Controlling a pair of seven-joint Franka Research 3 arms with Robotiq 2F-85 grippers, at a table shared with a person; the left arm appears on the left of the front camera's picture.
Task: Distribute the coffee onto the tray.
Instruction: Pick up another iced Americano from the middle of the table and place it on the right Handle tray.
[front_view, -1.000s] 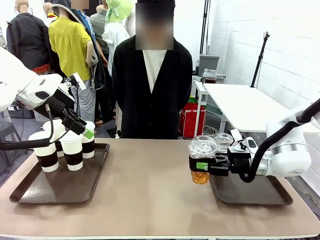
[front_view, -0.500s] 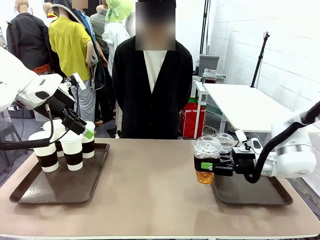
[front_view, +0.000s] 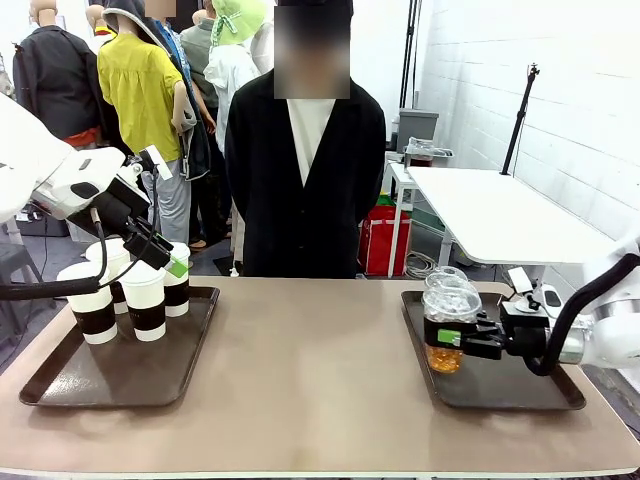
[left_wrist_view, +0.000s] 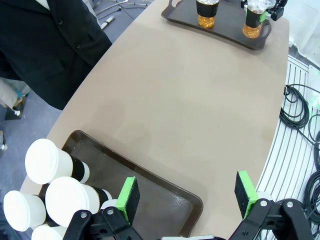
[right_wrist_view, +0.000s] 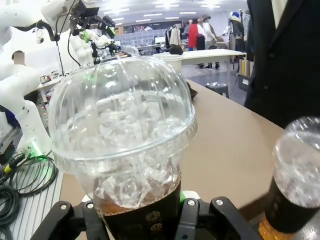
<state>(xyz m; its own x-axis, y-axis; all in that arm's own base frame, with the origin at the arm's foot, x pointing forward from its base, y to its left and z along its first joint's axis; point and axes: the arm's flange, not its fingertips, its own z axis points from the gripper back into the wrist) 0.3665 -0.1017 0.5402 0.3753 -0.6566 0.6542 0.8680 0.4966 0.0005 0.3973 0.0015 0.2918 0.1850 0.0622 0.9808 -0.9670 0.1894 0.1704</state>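
Observation:
Several white paper coffee cups (front_view: 145, 300) with dark bands stand on the left tray (front_view: 60, 385). My left gripper (front_view: 165, 256) hangs open just above them, holding nothing; in its wrist view the green pads (left_wrist_view: 129, 199) stand wide apart to the right of the cups (left_wrist_view: 50, 161). My right gripper (front_view: 470, 342) is shut on a clear dome-lidded cup (front_view: 446, 325) of amber coffee, low over the right tray (front_view: 510, 390). Whether the cup touches the tray I cannot tell. A second clear cup (right_wrist_view: 295, 185) stands just behind the held one (right_wrist_view: 122, 120).
A person in a dark jacket (front_view: 305, 180) stands at the far table edge, with no hands over the table. Between the two trays lies bare tabletop (front_view: 310, 370). Cables (left_wrist_view: 300, 105) lie on the floor beside the table.
My right gripper has carried the clear cup to the right, from beside the tray's left edge to over the tray. The left arm has not moved.

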